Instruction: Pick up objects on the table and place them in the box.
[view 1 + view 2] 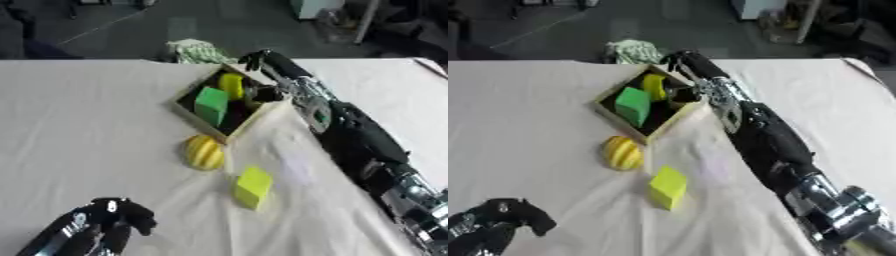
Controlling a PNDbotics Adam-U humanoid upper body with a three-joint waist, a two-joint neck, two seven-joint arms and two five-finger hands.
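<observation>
My right hand [262, 62] reaches across the surface [87, 125] to the far corner of the box [188, 111], and I cannot tell from here whether its fingers are spread or curled. Its arm runs back from there to the lower right, lying just beside the box's right wall. Inside the box I see a green block [211, 103] standing tilted and a yellow piece [231, 85] behind it, close to my hand. Just outside the near corner of the box, a yellow ribbed round object [204, 152] lies on the white cloth, and a yellow-green block [253, 186] sits a little nearer to me, apart from it. My left hand [109, 220] rests at the lower left corner, fingers curled and holding nothing. Beyond the far edge of the surface, a crumpled pale green cloth [197, 51] shows behind the box.
</observation>
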